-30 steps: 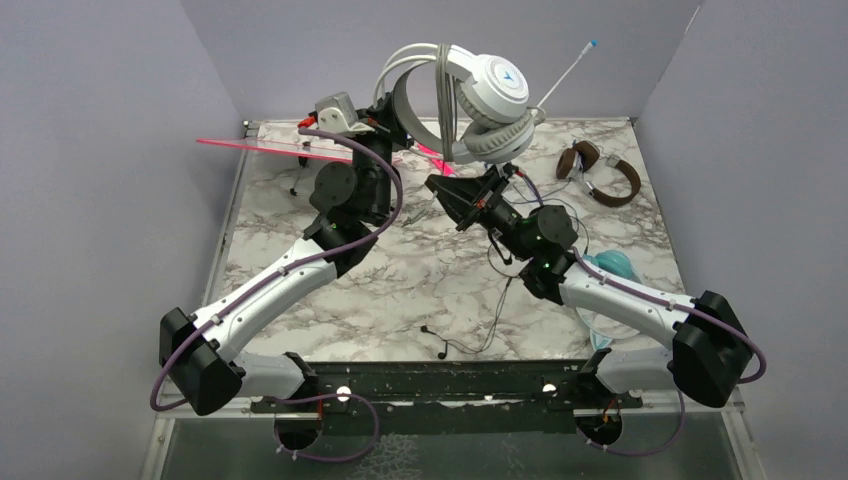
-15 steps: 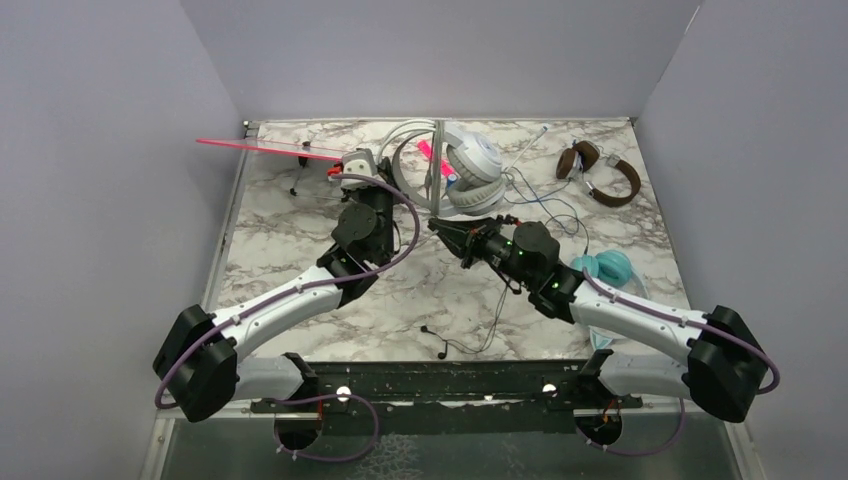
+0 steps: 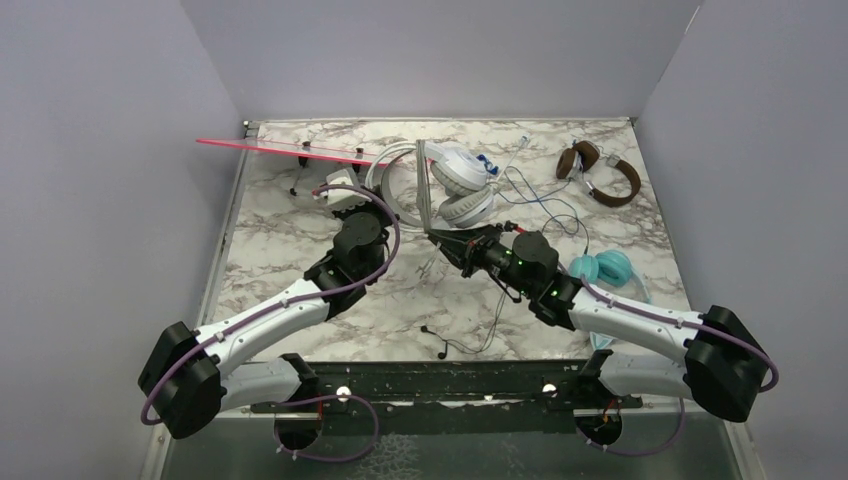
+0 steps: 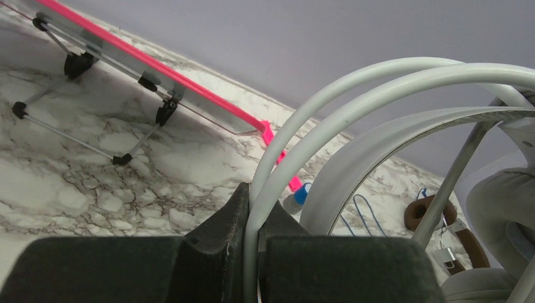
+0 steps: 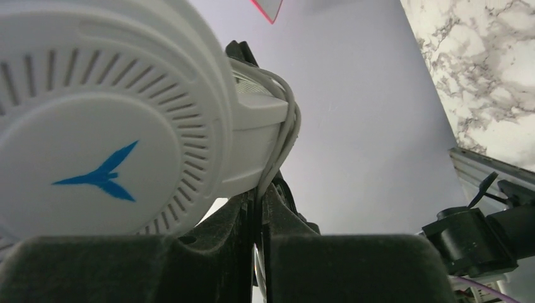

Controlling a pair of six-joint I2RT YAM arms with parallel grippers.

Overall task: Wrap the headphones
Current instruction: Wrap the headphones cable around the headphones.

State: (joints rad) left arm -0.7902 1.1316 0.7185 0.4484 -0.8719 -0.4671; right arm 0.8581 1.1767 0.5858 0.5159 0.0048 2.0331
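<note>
The white-grey headphones with the blue logo are held up over the back middle of the marble table. My left gripper is shut on their thin headband wires; its fingers pinch one wire. My right gripper is shut on their grey cord, which is wound round beside the logo cup. The teal headphones lie by my right arm. The brown headphones lie at the back right and show in the left wrist view.
A clear stand with a pink edge leans at the back left, also in the left wrist view. A thin black cord with a plug trails near the front. Blue cord loops lie behind my right gripper. Grey walls close three sides.
Both arms have brought the white headphones down from high near the back wall but still well above the table, and pulled back toward the front. Both grips held.
</note>
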